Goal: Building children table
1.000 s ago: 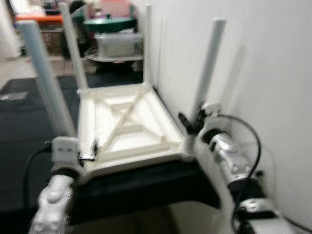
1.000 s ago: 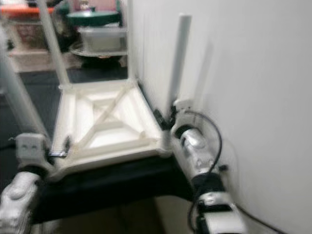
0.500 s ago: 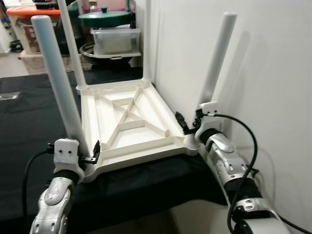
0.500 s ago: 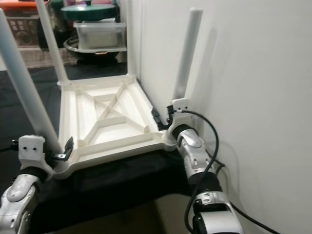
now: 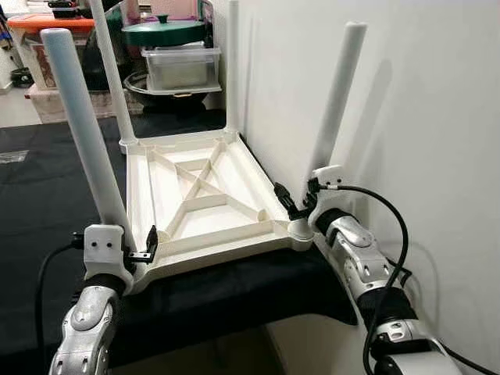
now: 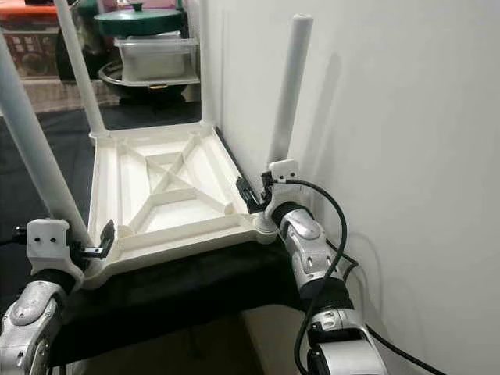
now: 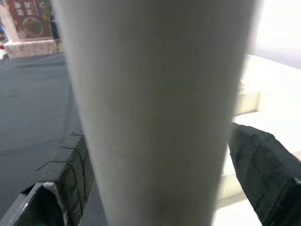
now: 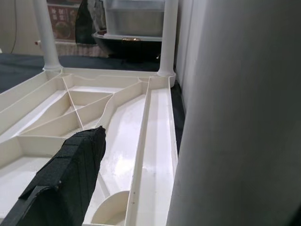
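Jaws of both grippers stand open around the upturned table's [image 5: 207, 199] near legs.

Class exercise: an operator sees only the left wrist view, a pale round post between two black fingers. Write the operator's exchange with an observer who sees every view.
Operator: What is this post?
Observer: The near left white leg of an upside-down cream plastic children's table, between the left gripper's open fingers near its base.
Operator: Where is the other arm?
Observer: The right gripper is at the base of the near right white leg, beside the white wall.
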